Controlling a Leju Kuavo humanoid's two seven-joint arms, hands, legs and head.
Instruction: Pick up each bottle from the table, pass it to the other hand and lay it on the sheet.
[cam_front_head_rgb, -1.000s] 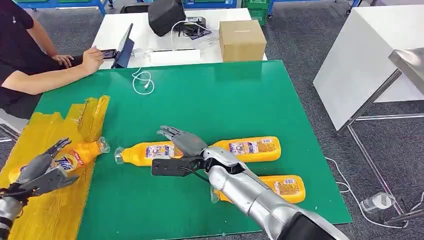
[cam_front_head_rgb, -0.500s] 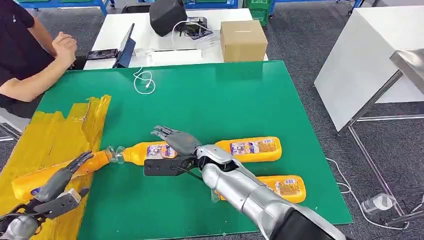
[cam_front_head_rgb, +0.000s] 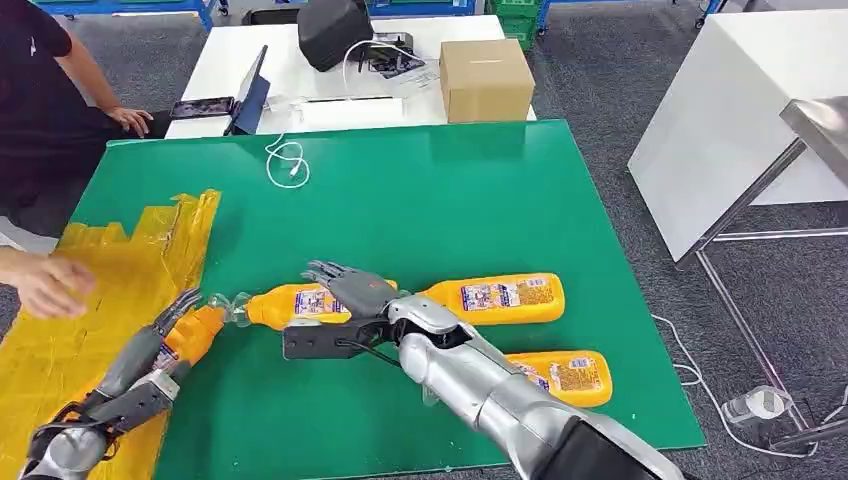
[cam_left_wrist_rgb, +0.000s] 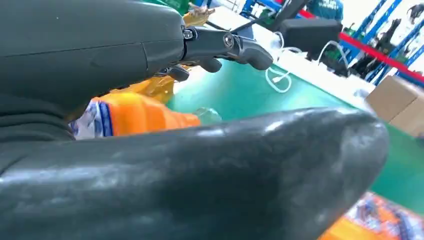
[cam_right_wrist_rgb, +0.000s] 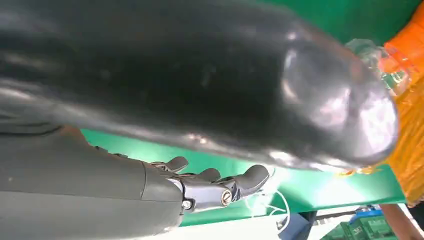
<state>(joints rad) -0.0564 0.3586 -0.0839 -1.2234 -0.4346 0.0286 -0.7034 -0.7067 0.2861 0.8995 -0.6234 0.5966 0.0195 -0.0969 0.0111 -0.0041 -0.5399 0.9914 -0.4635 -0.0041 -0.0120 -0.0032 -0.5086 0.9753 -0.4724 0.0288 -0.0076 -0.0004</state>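
My left arm low at near-left corner of view, forearm angled up and forward. Left hand (cam_front_head_rgb: 150, 355) palm-down, fingers (cam_front_head_rgb: 178, 304) stretched forward and slightly apart — gripping nothing that I can see. Right arm reaches in from lower right, elbow bent, silver forearm slanting toward centre. Right hand (cam_front_head_rgb: 352, 290) flat, palm down, fingers (cam_front_head_rgb: 322, 271) extended and fanned — thumb (cam_front_head_rgb: 322, 341) jutting out sideways toward my left. Nothing held.

Bright even light; blurred wrist close-ups
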